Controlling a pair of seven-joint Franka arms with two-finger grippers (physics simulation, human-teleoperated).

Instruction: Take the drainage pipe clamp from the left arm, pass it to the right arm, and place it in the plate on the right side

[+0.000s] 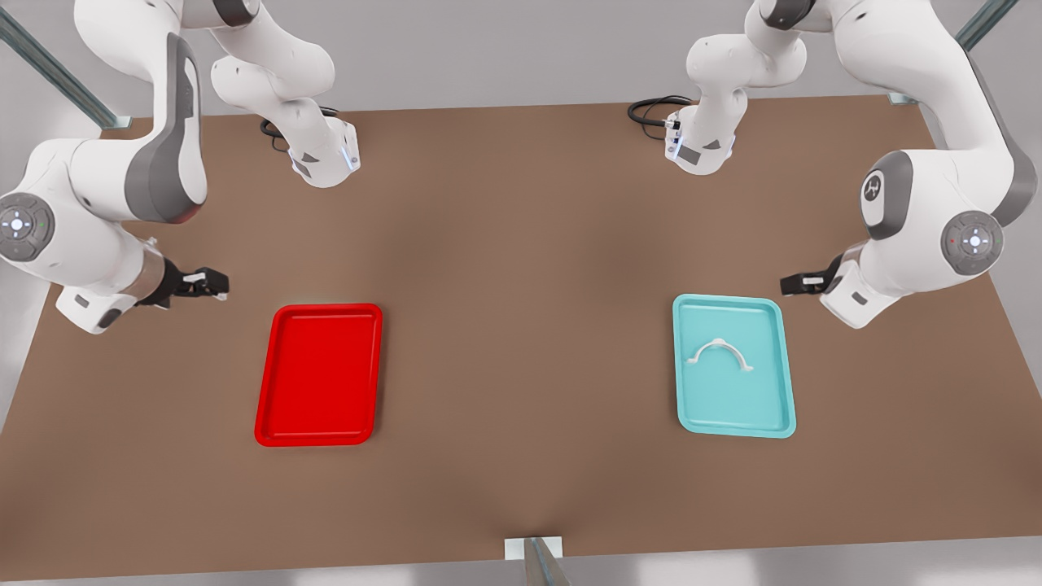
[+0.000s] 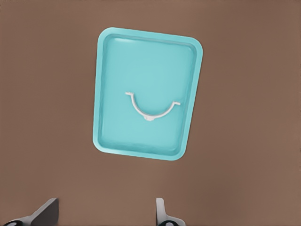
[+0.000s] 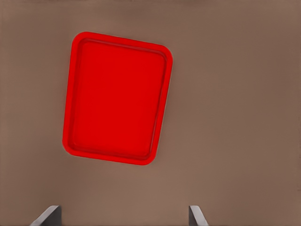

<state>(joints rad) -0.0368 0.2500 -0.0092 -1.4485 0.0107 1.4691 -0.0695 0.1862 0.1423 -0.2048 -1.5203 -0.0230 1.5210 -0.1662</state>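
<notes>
In the front view, the brown desk (image 1: 521, 325) carries two trays. The plate (image 1: 319, 374), bright red, lies toward the front view's left with nothing in it. A teal tray (image 1: 734, 365) lies toward the front view's right, well apart from the plate, and holds the drainage pipe clamp (image 1: 720, 355), a thin white arc lying flat near the tray's middle with its tabs pointing outward. The left arm (image 1: 936, 212), marked with a red dot on its joint cap, stands on the front view's right; the left gripper (image 1: 791, 284) hangs above the desk just beside the teal tray's far corner, apart from the clamp. The right arm (image 1: 89, 212), with a green dot, stands on the front view's left, and the right gripper (image 1: 213, 282) hovers near the plate's far end. Each arm seems posted by its own tray so the pickup and the final drop each call for a short reach.

In the left wrist view, the clamp lies open-side away from the left gripper's fingers (image 2: 162, 214), which stand apart and hold nothing. The pickup looks not yet begun.

In the right wrist view, the bare plate sits on the desk ahead of the right gripper's fingers (image 3: 195, 215), likewise spread and holding nothing, waiting for the handover.
</notes>
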